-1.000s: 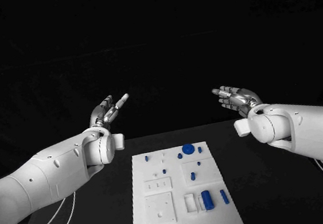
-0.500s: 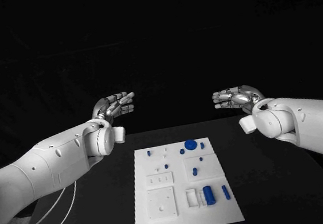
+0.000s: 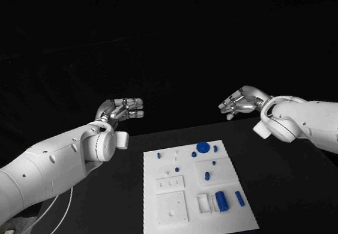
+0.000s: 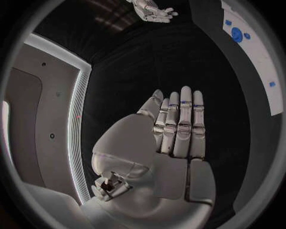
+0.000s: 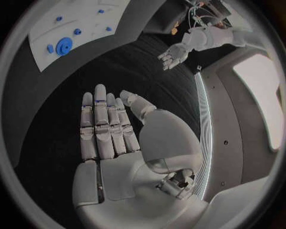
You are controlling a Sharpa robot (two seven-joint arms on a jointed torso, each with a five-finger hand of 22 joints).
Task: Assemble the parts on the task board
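Observation:
The white task board [image 3: 239, 218] lies in the middle of the black table. A round blue disc [image 3: 201, 146] and small blue parts sit at its far end, and a thick blue cylinder [image 3: 221, 200] and a thin blue pin [image 3: 238, 199] lie near its front. My left hand [image 3: 122, 110] hangs in the air beyond the board's far left corner and holds nothing. My right hand [image 3: 241, 102] hovers beyond the far right corner, also holding nothing. In the wrist views the left hand [image 4: 173, 138] and the right hand [image 5: 113, 129] have their fingers stretched out straight.
The black table [image 3: 304, 191] runs wide on both sides of the board. My forearms reach in above its left and right edges. The board [image 4: 256, 62] with the disc [image 4: 236, 34] lies well off from the left hand, as does the board [image 5: 83, 19] from the right hand.
Both hands have turned at the wrist while staying raised beyond the board, the right hand's fingers swinging inward. The head view has shifted a little. The parts on the board have not moved.

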